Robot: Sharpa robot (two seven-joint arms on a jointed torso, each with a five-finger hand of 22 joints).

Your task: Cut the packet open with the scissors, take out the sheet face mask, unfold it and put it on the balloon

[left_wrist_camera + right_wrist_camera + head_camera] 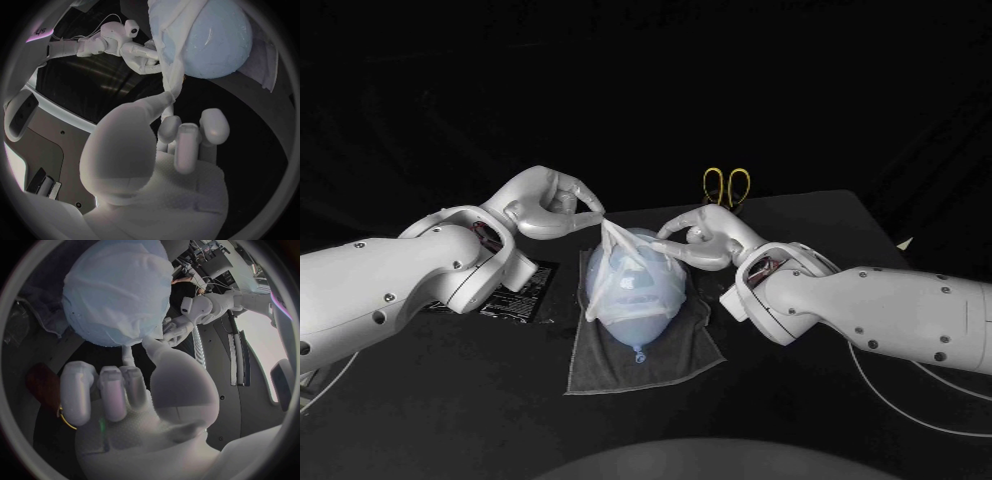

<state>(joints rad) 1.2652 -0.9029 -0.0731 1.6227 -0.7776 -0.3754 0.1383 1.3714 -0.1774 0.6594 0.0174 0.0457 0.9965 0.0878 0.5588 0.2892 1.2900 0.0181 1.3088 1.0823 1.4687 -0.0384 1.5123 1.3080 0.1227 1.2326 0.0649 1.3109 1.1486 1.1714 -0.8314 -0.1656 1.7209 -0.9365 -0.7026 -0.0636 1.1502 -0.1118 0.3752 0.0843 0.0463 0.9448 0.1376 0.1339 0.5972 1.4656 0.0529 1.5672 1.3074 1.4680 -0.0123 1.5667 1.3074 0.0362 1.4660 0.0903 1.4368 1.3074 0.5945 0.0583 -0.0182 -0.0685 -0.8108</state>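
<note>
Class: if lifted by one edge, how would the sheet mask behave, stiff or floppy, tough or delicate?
Probably floppy: the sheet mask draws into a limp strand where the left hand pinches it. Likely thin and clingy: it hugs the curve of the balloon. Perhaps easily torn, given its cut-out holes.

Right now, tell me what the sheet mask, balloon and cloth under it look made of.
Sheet mask: thin, translucent fabric, seemingly damp; it clings and drapes.
Balloon: smooth pale-blue rubber, probably latex, with knotted neck.
Cloth: grey towelling, likely terry; matte, nubby surface.
</note>
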